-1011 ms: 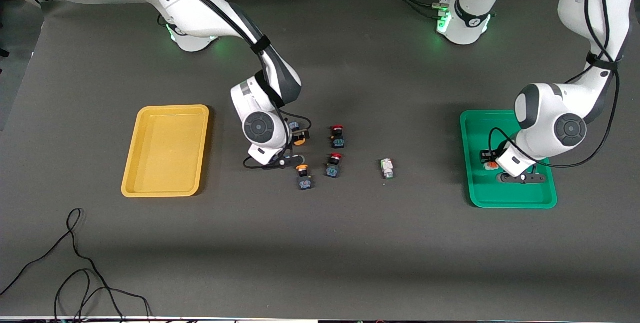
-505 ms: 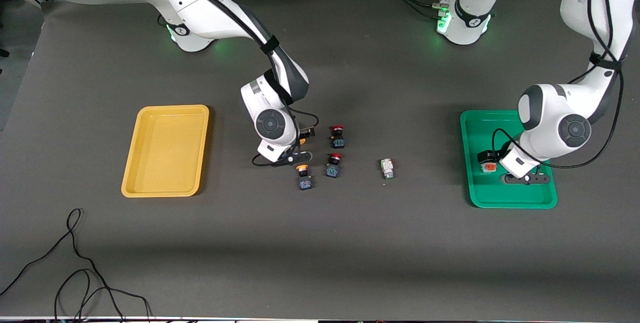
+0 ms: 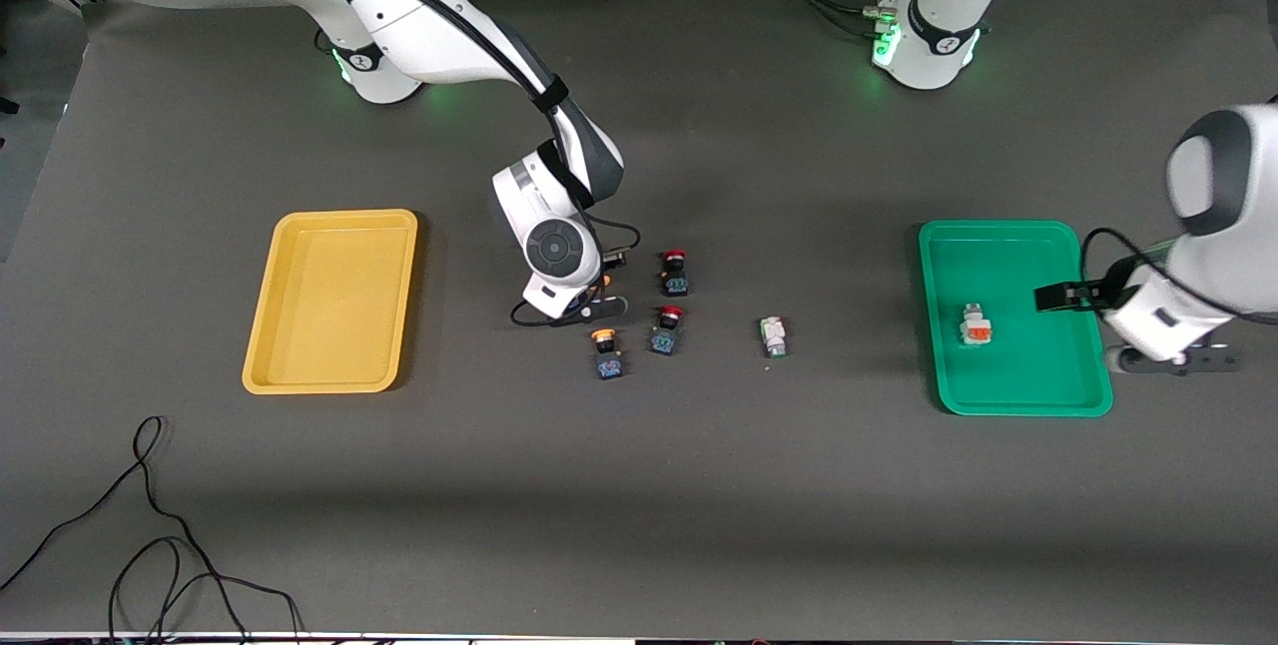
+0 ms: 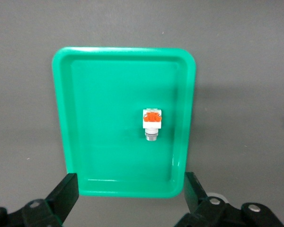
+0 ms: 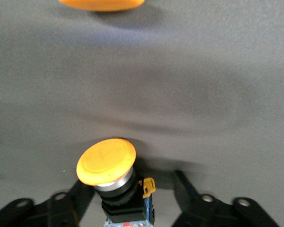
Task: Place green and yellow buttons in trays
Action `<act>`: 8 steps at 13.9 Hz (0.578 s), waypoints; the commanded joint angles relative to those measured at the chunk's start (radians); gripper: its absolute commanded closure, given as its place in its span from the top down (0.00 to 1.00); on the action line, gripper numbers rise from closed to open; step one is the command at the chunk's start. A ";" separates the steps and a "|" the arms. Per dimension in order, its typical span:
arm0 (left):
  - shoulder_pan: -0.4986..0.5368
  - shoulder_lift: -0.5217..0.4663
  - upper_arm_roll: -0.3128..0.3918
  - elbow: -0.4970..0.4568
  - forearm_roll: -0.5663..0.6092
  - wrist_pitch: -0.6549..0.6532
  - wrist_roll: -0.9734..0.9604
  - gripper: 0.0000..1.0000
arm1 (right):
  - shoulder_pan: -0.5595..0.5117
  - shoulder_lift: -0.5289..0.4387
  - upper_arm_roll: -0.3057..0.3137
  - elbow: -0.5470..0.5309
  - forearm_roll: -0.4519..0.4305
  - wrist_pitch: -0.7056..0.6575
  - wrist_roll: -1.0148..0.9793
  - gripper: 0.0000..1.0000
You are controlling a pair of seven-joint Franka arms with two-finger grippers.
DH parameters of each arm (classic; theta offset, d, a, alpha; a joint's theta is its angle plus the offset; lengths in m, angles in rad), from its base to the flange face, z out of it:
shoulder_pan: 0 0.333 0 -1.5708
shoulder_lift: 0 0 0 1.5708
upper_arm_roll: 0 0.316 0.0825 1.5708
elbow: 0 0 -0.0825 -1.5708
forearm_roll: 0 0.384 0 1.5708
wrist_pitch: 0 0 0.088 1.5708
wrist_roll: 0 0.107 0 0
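L gripper (image 4: 128, 201) hangs over green tray (image 3: 1038, 395) rim, fingers spread, empty; white btn w/ orange square (image 3: 975, 324) lies in tray. R gripper (image 5: 132, 198) astride yellow-cap btn (image 5: 106, 161), well apart from tray; grip: can't tell.

In the front view the right arm's wrist is covering most of the right tool (image 3: 603, 288) and the yellow-capped button (image 5: 114, 182) between its fingers; only a sliver of orange is peeking out. The right wrist view is cutting that button's body off at the picture's edge, and another button's yellow cap (image 5: 102, 4) is showing only as an edge strip. The left arm's upper part is running out of the front view.
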 commanded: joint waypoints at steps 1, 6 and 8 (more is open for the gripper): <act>-0.023 0.025 -0.050 0.093 -0.005 -0.079 -0.058 0.99 | 0.024 -0.014 -0.016 0.002 -0.012 0.004 0.016 0.00; -0.166 0.034 -0.163 0.095 -0.002 -0.028 -0.411 0.99 | 0.031 -0.199 -0.121 0.018 -0.097 -0.174 0.077 0.00; -0.258 0.054 -0.162 0.090 0.003 0.032 -0.534 0.99 | 0.031 -0.285 -0.195 0.017 -0.108 -0.258 0.069 0.00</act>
